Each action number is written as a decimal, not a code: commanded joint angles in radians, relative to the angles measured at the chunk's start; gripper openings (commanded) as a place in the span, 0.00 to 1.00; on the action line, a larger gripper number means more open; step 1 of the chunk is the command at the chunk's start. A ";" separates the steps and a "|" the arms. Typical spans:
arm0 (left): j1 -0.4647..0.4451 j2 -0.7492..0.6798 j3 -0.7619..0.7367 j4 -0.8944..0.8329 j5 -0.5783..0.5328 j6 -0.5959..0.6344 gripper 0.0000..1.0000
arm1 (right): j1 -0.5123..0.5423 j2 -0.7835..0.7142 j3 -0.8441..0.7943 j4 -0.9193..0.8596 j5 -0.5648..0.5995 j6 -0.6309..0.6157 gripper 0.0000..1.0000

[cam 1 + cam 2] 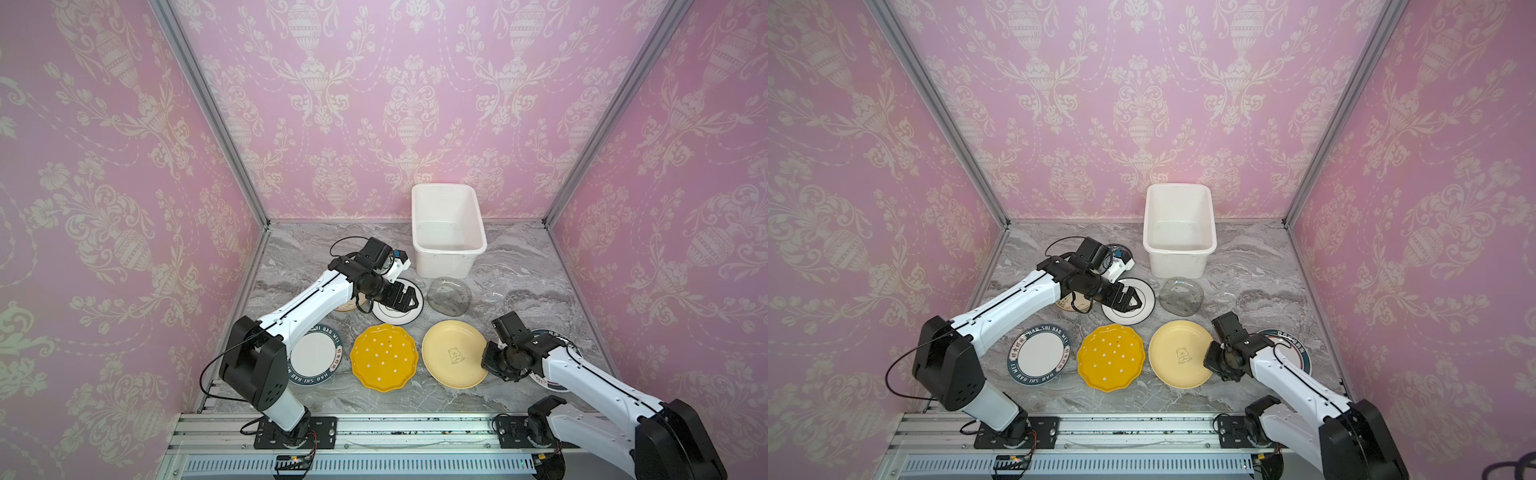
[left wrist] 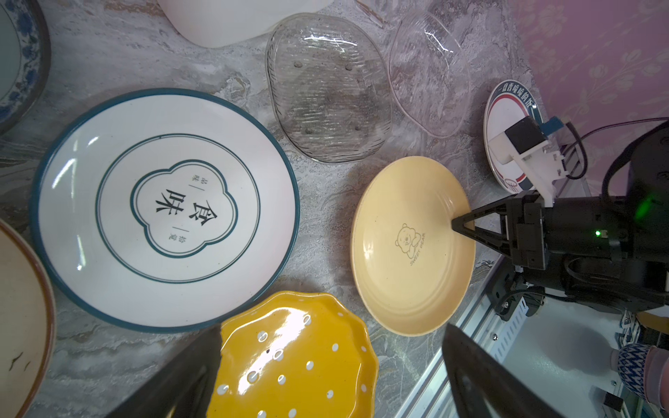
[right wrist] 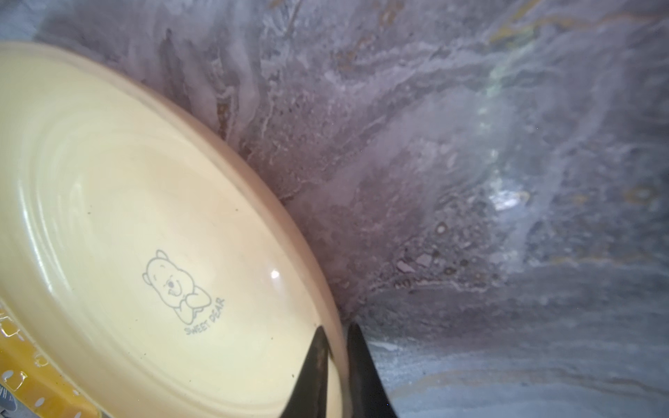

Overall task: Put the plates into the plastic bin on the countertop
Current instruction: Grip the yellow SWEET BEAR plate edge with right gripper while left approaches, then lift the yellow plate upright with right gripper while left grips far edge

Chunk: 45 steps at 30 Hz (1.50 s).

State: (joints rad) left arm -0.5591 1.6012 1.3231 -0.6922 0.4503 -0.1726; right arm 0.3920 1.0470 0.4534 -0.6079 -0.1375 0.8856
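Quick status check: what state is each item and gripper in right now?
plastic bin: upright, looks empty.
pale yellow bear plate: on countertop, rim pinched.
right gripper: shut on that plate's rim.
left gripper: open, above the white dark-rimmed plate, holding nothing.
bright yellow dotted plate: flat, untouched.
ribbed glass dish: flat, untouched.

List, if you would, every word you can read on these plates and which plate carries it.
"SWEET BEAR": pale yellow bear plate.
"食味": white dark-rimmed plate, at its centre; the smaller characters beside it are unreadable.
"HAO SHI HAO WEI": lettered-rim plate.
Red-and-blue-rimmed plate: rim characters too small.
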 commanded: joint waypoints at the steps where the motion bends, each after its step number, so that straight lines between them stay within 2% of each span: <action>1: 0.011 -0.038 -0.030 0.044 -0.035 -0.029 0.96 | -0.001 0.023 -0.009 -0.028 0.029 -0.033 0.00; 5: 0.023 -0.058 -0.042 0.079 -0.047 -0.051 0.96 | -0.001 0.000 0.038 -0.071 0.024 -0.067 0.00; 11: 0.086 -0.130 -0.050 0.149 -0.035 -0.112 0.96 | -0.001 -0.037 0.206 -0.182 0.022 -0.154 0.00; 21: 0.254 -0.227 -0.077 0.456 0.114 -0.366 0.95 | -0.001 0.077 0.585 -0.262 -0.027 -0.311 0.00; 24: 0.285 -0.207 -0.046 0.511 0.176 -0.422 0.96 | -0.002 0.146 0.707 -0.263 -0.018 -0.334 0.00; 29: 0.306 -0.148 0.025 0.527 0.316 -0.442 0.94 | -0.013 0.303 0.945 -0.263 -0.023 -0.341 0.00; 33: 0.307 -0.076 0.073 0.497 0.434 -0.444 0.88 | -0.023 0.417 1.085 -0.237 -0.054 -0.341 0.00; 40: 0.307 0.004 0.111 0.466 0.442 -0.418 0.85 | -0.045 0.547 1.237 -0.222 -0.109 -0.362 0.00; 45: 0.322 0.062 0.155 0.467 0.415 -0.398 0.78 | -0.068 0.609 1.297 -0.192 -0.149 -0.367 0.00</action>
State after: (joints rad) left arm -0.2527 1.6405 1.4303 -0.2176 0.8448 -0.5926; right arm 0.3367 1.6417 1.6997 -0.8417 -0.2405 0.5411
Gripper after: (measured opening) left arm 0.794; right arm 0.071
